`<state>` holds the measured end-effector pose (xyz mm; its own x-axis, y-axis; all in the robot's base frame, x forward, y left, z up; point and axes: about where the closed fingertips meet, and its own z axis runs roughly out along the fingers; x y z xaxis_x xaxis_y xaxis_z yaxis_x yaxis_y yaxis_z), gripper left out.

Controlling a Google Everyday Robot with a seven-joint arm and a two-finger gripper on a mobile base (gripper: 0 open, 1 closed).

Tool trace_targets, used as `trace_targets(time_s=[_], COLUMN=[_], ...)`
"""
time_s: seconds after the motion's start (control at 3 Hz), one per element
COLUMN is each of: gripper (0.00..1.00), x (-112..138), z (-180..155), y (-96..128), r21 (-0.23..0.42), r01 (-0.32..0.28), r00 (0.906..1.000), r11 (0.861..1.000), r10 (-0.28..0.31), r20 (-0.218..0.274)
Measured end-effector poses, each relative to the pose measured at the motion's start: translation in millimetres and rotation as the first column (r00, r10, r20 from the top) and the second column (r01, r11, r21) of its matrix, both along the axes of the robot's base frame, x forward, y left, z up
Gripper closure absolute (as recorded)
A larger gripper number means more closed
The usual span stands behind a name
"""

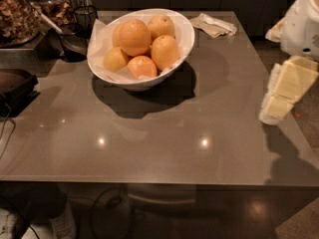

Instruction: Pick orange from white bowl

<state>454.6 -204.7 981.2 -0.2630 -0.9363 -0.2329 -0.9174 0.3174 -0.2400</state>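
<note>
Tool (274,108) hangs at far right of view, over the right edge of the bench (149,148), pale cream, tilted w/ its tip pointing down-left; can't tell if it's open or closed, and it holds nothing visible. White arm housing (304,24) sits above and behind it. Tool is well apart from the white bowl (185,31), which stands on the rear-left part of bench, casting a dark shadow toward front-right. Bowl has white paper lining (99,39) poking up along its left rim. Orange (134,36), deep-coloured and biggest of the lot, sits on top of the pile inside the bowl, touching its neighbours; approx five other oranges (164,51) packed round and under it, incl. a smaller, paler yellowish one (115,59) at lower left. Crumpled paper napkin (215,25) lies on bench near back-right corner. Off bench's left side: black mesh cup (75,39), jar of brown bits (17,11), dark flat object (15,88).
</note>
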Motion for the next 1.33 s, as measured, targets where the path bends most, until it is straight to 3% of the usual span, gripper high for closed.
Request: trace_targets(time_s=[0.33,0.67,1.0,1.33], gripper=[0.0,0.0,0.0,0.0], x=[41.2,77.6,84.7,108.2], z=[12.9,37.0,45.8,43.8], y=[26.2,64.9,76.6,94.9], r21=[0.022,0.0,0.013,0.08], r01=[0.027,-0.037,-0.053,-0.039], r00=[0.9996,0.999,0.9969,0.9977], r11=[0.999,0.999,0.998,0.996], r10=[-0.027,0.037,0.052,0.034], r20=[-0.011,0.025,0.058,0.059])
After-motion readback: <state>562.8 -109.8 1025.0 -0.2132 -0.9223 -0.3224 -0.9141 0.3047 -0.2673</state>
